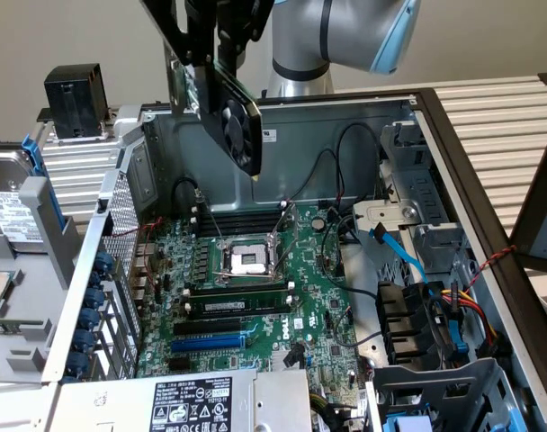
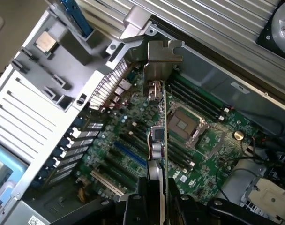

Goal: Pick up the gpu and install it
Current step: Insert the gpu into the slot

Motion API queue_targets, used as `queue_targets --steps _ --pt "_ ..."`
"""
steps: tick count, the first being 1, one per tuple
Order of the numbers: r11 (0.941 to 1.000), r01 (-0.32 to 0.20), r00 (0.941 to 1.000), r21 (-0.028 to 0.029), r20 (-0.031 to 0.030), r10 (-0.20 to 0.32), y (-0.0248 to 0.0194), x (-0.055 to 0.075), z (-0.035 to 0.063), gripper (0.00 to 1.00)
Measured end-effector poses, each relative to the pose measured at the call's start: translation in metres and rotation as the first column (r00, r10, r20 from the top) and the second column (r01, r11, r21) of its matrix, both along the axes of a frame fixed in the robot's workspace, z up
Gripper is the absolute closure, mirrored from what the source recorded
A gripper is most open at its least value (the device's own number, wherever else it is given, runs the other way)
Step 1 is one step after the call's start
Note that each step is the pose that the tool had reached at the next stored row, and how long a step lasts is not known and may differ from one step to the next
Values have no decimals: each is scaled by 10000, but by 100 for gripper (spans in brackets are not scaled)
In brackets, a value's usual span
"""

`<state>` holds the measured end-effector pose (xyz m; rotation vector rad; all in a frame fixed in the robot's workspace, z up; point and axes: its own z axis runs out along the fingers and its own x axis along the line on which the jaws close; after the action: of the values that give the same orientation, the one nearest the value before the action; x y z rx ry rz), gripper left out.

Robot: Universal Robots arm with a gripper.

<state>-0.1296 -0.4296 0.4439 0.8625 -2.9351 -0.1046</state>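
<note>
At the exterior view's left, outside the computer case (image 1: 121, 225), a black block (image 1: 74, 101) sits on a ribbed surface, and below it a grey drive tray (image 1: 22, 234) lies beside the case's perforated rear wall. Just right of that, high over the case, the gripper (image 1: 210, 63) hangs with the graphics card (image 1: 233, 117) in its grasp. The jaws are closed partway and pinch the card between them. The card is in the air, tilted, its black fan face turned toward the exterior view's right, and its lower edge is well clear of the motherboard (image 1: 255, 297).

In the wrist view the graphics card (image 2: 157, 140) is seen edge-on, running away from the gripper (image 2: 157, 206), with a black finger (image 2: 133, 208) on each side of its near end and its silver bracket (image 2: 161, 61) at the far end, over the case's rear wall.

Under the card, the motherboard lies flat in the case with the processor socket (image 1: 249, 261) near its middle and a blue slot (image 1: 209, 342) lower down. Further right are a blue cable (image 1: 404, 256) and a bundle of coloured wires (image 1: 467, 310).
</note>
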Motion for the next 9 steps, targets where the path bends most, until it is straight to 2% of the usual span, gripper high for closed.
queue_targets --steps 5,9 --pt "9959 -909 9959 -1 16 909 0 0 -46 73" --pt "9868 -1620 9868 -5 40 1620 0 1 -68 73"
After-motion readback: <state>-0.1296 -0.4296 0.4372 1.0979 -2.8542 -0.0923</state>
